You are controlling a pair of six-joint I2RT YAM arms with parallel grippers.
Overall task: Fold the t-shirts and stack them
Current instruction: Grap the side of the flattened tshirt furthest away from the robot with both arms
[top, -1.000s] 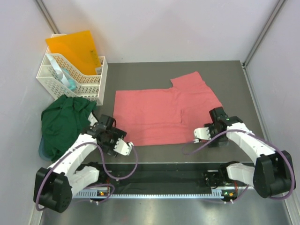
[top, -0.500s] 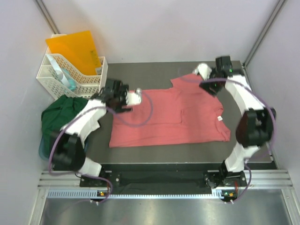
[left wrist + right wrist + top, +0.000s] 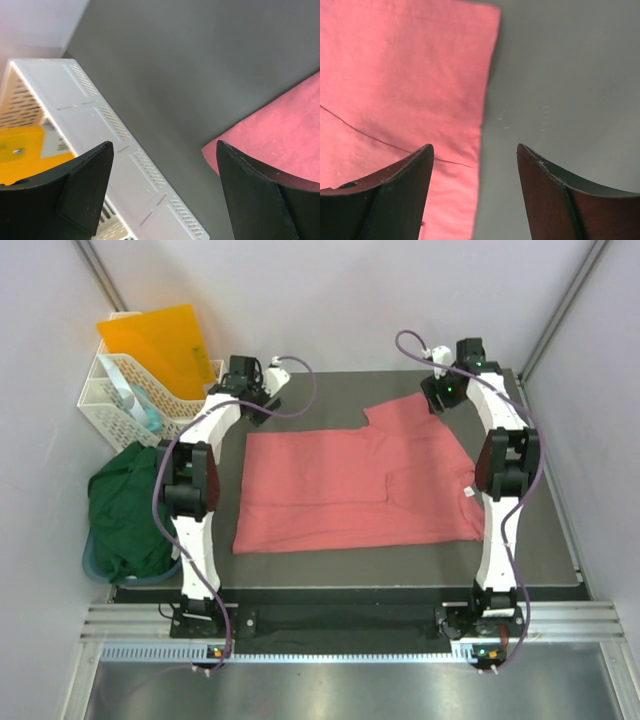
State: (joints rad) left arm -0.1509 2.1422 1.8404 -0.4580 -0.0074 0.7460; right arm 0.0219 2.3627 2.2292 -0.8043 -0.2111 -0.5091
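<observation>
Far across the table (image 3: 340, 390), left claw (image 3: 164, 150) and right claw (image 3: 474, 150) gape empty at the pink t-shirt (image 3: 350, 490) edges.

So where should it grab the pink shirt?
At its far edge, from above: the shirt lies flat, so only an edge can be pinched. The open left gripper hangs by the far left corner, the open right gripper over the sleeve edge.

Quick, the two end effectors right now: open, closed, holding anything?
Left end effector: open, holding nothing, beside the white basket.
Right end effector: open, holding nothing, above the salmon-pink t-shirt edge.
</observation>
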